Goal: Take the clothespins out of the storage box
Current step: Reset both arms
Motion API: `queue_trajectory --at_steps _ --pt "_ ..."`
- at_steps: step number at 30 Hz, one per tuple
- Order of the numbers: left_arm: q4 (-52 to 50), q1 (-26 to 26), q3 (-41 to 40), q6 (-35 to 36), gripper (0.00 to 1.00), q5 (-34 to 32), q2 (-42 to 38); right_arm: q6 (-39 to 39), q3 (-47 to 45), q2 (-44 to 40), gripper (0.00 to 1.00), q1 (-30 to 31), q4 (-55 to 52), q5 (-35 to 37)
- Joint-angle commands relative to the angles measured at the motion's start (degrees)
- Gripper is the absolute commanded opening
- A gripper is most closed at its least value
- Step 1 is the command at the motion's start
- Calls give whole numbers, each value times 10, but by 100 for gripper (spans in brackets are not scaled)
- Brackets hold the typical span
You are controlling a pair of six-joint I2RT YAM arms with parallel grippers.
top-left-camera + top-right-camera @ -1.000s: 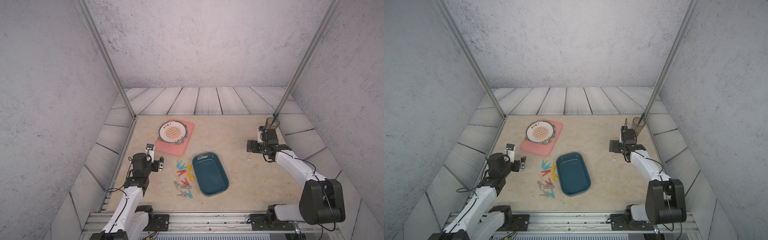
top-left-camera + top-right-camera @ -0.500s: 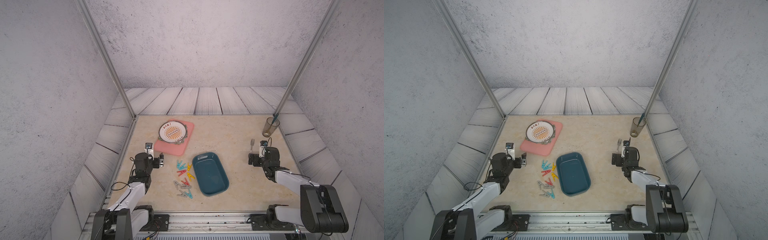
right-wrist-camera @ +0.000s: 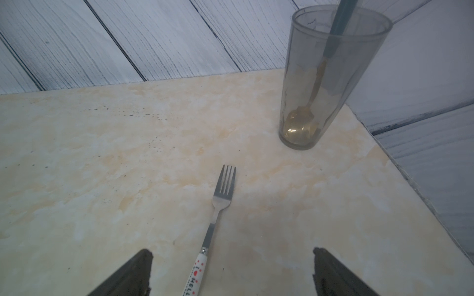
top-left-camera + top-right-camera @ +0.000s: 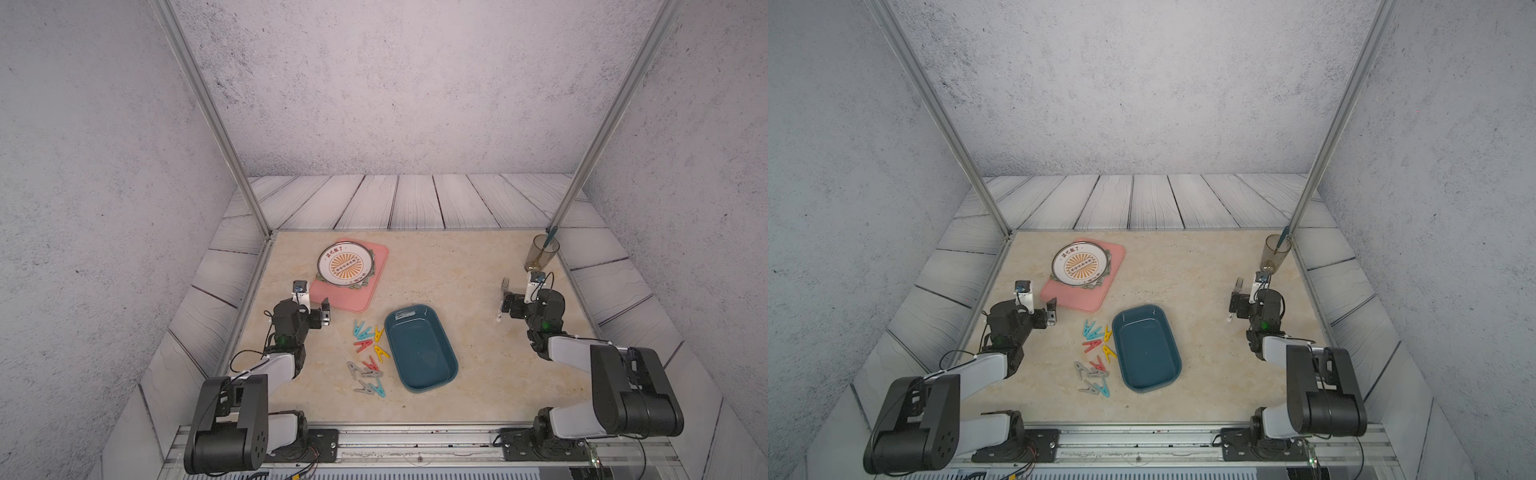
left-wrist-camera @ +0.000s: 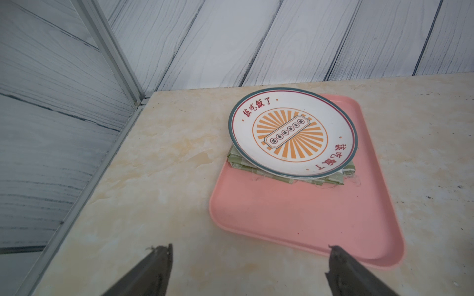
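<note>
- The shallow dark teal rectangular plastic storage box (image 4: 419, 349) sits mid-counter, its long axis running from the far side toward the robot and a little askew. We see no peg inside it in either top view.
- The small plastic A-shaped clothespins (image 4: 365, 344), in teal, red, yellow and grey, lie loose on the cream marbled counter (image 4: 457, 282). They are strung along the box's left long side, just beside its rim.
- The left gripper (image 4: 325, 311) is the nearer one. From it the pegs lie toward the centre and back toward the robot's base. Its jaws stand wide apart and empty, and its wrist view faces the flat pink tray (image 5: 295, 217) and the printed round plate (image 5: 292, 133), not the pegs.
- The right gripper (image 4: 505, 305) is well apart from the pegs, with the whole box between them. Its jaws are also spread and hold nothing, and they straddle the metal fork (image 3: 221, 200) lying on the counter.
- We judge the task complete. Any further peg move would fall to the left arm.
</note>
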Motion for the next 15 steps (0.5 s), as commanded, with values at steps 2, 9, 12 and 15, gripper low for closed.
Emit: queue_trajectory --at_steps 2,9,12,15 --pt "61 4 20 5 99 15 49 -6 -1 23 99 0 43 -14" --pt "122 2 8 22 98 42 97 -5 -9 38 99 -1 74 -11" --pt "121 -2 12 24 98 36 107 -8 -4 37 99 0 61 -14" --pt "114 -2 18 23 98 33 109 -11 0 38 99 0 54 -15"
